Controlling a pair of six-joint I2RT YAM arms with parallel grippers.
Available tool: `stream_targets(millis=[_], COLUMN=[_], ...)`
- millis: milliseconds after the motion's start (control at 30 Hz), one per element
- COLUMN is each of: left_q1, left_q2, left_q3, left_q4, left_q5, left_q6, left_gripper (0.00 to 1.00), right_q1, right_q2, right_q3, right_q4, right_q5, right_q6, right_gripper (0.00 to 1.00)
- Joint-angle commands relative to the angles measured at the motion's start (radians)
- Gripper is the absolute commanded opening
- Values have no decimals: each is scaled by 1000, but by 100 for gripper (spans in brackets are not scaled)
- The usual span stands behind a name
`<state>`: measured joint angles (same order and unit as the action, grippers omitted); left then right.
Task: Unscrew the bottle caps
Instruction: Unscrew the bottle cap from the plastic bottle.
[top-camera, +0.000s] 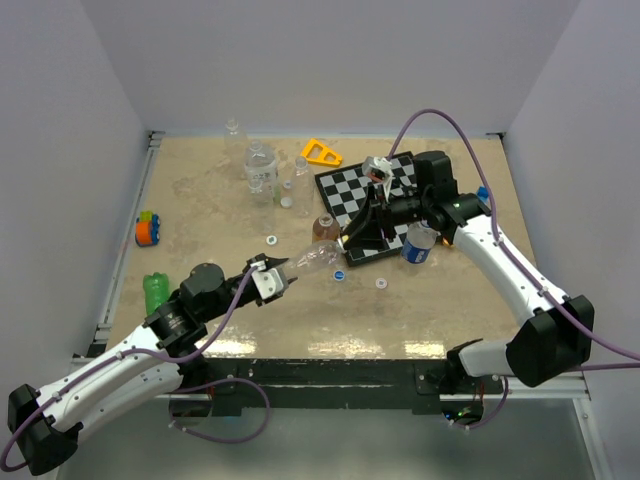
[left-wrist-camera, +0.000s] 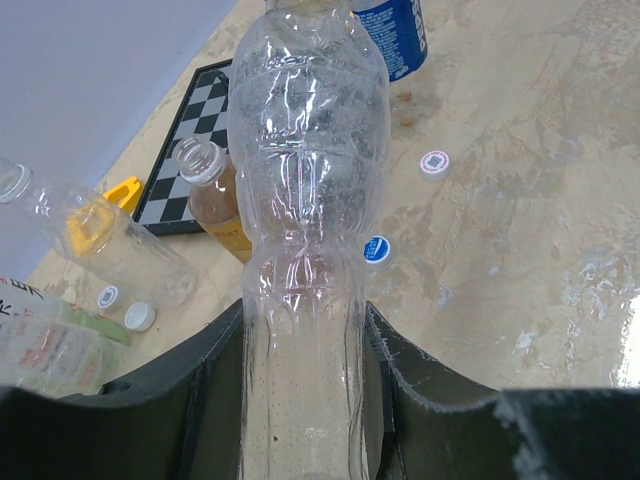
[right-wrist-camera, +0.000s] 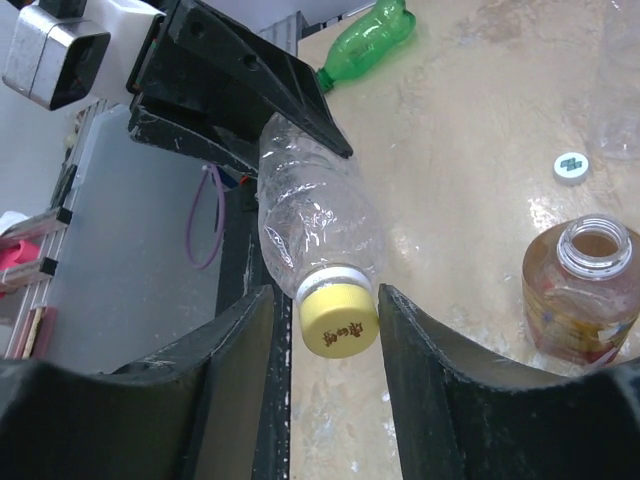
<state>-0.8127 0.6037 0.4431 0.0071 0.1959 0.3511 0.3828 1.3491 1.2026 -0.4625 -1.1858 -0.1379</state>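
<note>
My left tool (top-camera: 280, 275) is clamped around the lower body of a clear bottle (left-wrist-camera: 305, 170), holding it off the bench (top-camera: 200, 200) with the neck pointing away from me toward my right tool (right-wrist-camera: 325, 295). The yellow cap (right-wrist-camera: 338, 320) sits between that tool's jaws, one on each side of it and very close. They do not pinch it yet.

The bottle looks empty, thin-walled and badly crumpled, so I judge it light and soft. It will likely buckle or twist under torque instead of resisting, and a harder squeeze would only crush it further. The cap looks like the one stiff part: small, hard and fairly smooth, so it may slip. The right tool's best hold is square across the cap's side wall, close to the white ring behind it and not on the neck. The left tool's grip would resist turning better nearer the shoulder. An uncapped amber bottle (right-wrist-camera: 585, 290) stands on the bench beyond the right tool's right jaw.
</note>
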Motion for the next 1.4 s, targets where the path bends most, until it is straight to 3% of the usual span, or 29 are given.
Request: stream_targets(millis=[0, 133, 533, 667, 833, 933, 1067, 1367], left_q1=[0, 0, 0, -2, 0, -2, 0, 0], left_q2=[-10, -12, -19, -19, -27, -36, -35, -25], left_q3=[-1, 0, -3, -3, -6, -9, -12, -21], left_q4=[50, 51, 51, 50, 51, 53, 54, 56], left_q5=[-13, -16, -19, -21, -27, -21, 13, 56], left_q6=[6, 8, 5, 5, 2, -3, -6, 8], left_gripper=[0, 0, 0, 0, 0, 0, 0, 0], right_q1=[11, 11, 11, 11, 13, 24, 74, 203], right_q2=[-13, -16, -19, -13, -5, -8, -18, -76], right_q3=[38, 28, 18, 23, 41, 61, 100, 143], right_q4=[5, 8, 4, -7, -54, -112, -232, -496], right_q5=[-29, -8, 3, -18, -40, -44, 14, 184], right_q6=[21, 26, 24, 9, -44, -127, -314, -911], right_gripper=[50, 58, 54, 41, 11, 0, 0, 0])
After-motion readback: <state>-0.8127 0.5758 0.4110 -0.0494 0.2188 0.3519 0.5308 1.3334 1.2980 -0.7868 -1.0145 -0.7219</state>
